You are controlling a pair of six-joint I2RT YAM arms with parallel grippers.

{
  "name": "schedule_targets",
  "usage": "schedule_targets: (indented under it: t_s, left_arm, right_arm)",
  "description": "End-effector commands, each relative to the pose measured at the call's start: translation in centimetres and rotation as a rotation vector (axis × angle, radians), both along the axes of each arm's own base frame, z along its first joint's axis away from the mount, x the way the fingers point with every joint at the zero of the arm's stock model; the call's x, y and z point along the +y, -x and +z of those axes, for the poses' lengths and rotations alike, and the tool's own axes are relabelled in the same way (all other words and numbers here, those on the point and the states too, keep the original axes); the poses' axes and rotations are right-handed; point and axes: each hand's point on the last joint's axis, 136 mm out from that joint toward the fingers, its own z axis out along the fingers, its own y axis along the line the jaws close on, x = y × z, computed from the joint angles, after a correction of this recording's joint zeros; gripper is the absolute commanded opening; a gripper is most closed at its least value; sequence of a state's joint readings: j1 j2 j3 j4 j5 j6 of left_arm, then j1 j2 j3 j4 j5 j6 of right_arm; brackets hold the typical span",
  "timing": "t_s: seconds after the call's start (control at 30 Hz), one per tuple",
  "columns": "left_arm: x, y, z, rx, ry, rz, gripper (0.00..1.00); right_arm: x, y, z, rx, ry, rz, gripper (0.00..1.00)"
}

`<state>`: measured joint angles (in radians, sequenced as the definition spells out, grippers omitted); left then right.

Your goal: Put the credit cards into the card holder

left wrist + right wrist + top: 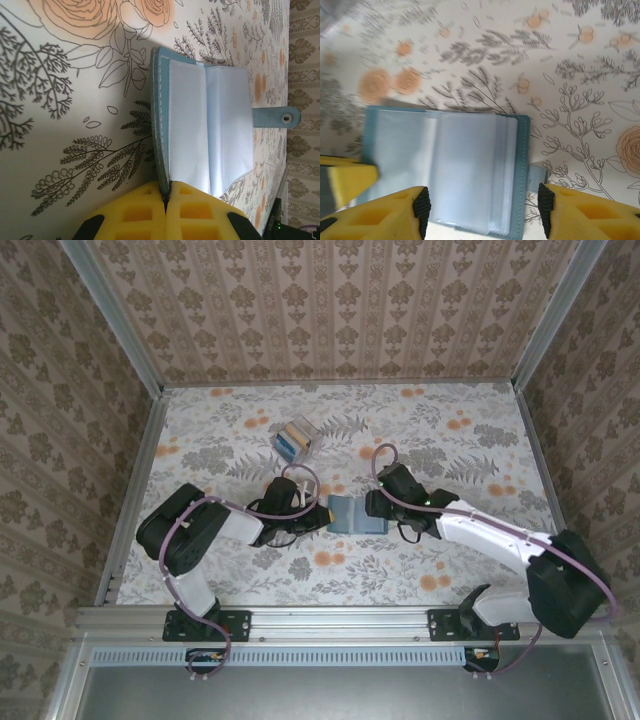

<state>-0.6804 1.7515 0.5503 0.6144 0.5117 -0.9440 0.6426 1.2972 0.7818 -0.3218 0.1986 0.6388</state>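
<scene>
The card holder (357,513) lies open and flat on the floral desk (450,455). Its long axis runs side to side between the two arms, and its fold runs across that, toward and away from the arm bases. The teal cover faces down and a stack of pale, clear sleeves (207,127) faces up. A small teal snap tab (276,117) sticks out past the holder's end farther from the left arm. The left fingers (135,215) are pressed together on the opposite end, pinching the stitched teal edge (the seam between the two yellow pads sits right on it). The right fingers (375,220) are spread wide. In the right wrist view one pad sits in front of the sleeves and the other just past the holder's tab end, over bare desk; whether either touches the holder is not clear. The credit cards (290,440) are well apart from the holder, farther from the arm bases and toward the left arm's side. They stand on edge in a small clear box (312,432), where blue and tan edges show but anything finer is too small to read. In the top view both arm tips cover the holder's ends. In the right wrist view its near edge is just inside the frame and its far end is blurred. No card shows in the sleeves.
</scene>
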Motion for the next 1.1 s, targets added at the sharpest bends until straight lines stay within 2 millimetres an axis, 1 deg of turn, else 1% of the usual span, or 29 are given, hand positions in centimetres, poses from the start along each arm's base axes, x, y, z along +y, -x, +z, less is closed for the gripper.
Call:
schedule_targets:
  t_s: [0.0,0.03,0.07,0.13,0.17,0.2,0.23,0.27,0.37,0.4,0.47,0.57,0.7,0.77,0.83,0.87,0.9,0.93,0.97,1.03,1.07]
  left_arm:
    - [1.0,0.0,0.0,0.001,-0.020,0.062,0.00]
    - [1.2,0.0,0.1,-0.009,-0.017,0.082,0.00]
    - [1.3,0.0,0.1,-0.018,-0.020,0.093,0.03]
    - [1.3,0.0,0.3,-0.032,-0.025,0.104,0.03]
    - [1.3,0.0,0.5,-0.033,-0.018,0.107,0.04]
    - [1.2,0.0,0.8,-0.033,-0.009,0.109,0.06]
    - [1.2,0.0,1.2,-0.035,0.002,0.114,0.13]
    - [1.2,0.1,1.5,-0.042,0.007,0.123,0.20]
    - [2.2,0.1,1.7,-0.056,-0.018,0.155,0.35]
    - [2.6,0.1,1.8,-0.055,-0.033,0.164,0.37]
    - [3.5,-0.1,2.4,-0.061,-0.039,0.183,0.42]
    - [5.2,-0.3,3.0,-0.077,-0.085,0.217,0.45]
    - [7.7,-0.8,4.4,-0.084,-0.143,0.247,0.46]
    - [9.3,-1.1,5.1,-0.097,-0.179,0.272,0.48]
    - [11.4,-1.6,6.2,-0.124,-0.252,0.303,0.50]
    - [12.3,-1.8,6.7,-0.135,-0.286,0.310,0.50]
    - [13.3,-2.2,7.5,-0.151,-0.317,0.321,0.51]
    - [13.9,-2.3,8.3,-0.168,-0.342,0.316,0.53]
    - [15.4,-3.0,9.0,-0.172,-0.363,0.354,0.56]
    - [16.6,-3.6,10.4,-0.197,-0.400,0.358,0.63]
    - [16.8,-4.0,11.2,-0.211,-0.416,0.352,0.64]
  right_arm:
    - [1.0,0.2,2.0,-0.018,-0.029,0.028,0.60]
    - [1.8,0.3,2.3,-0.029,-0.024,0.074,0.57]
    - [3.0,0.4,2.5,-0.044,-0.013,0.134,0.56]
    - [5.1,0.9,1.8,-0.022,-0.019,0.214,0.54]
    - [6.1,1.0,1.3,0.009,-0.053,0.239,0.54]
    - [7.0,1.1,1.4,0.023,-0.089,0.258,0.54]
    - [7.7,1.0,0.1,0.059,-0.095,0.262,0.54]
    - [7.9,0.8,-0.3,0.070,-0.094,0.255,0.53]
    - [7.5,0.0,-1.5,0.080,-0.038,0.227,0.53]
    - [7.3,-0.1,-1.9,0.087,-0.018,0.220,0.53]
    - [7.4,-0.4,-2.8,0.113,0.019,0.223,0.53]
    - [7.6,-0.7,-4.3,0.147,0.059,0.237,0.51]
    - [6.3,-1.4,-5.9,0.185,0.183,0.201,0.44]
    - [5.9,-1.6,-6.7,0.206,0.246,0.205,0.43]
    - [5.8,-1.7,-7.3,0.225,0.278,0.209,0.43]
    - [5.9,-1.7,-7.3,0.225,0.265,0.208,0.43]
    - [6.1,-1.6,-7.0,0.218,0.243,0.208,0.43]
    - [6.4,-1.6,-6.5,0.201,0.217,0.211,0.44]
    - [6.6,-1.7,-5.8,0.181,0.199,0.212,0.45]
    - [6.6,-2.1,-3.7,0.107,0.162,0.206,0.50]
    - [6.5,-2.3,-2.7,0.068,0.145,0.200,0.52]
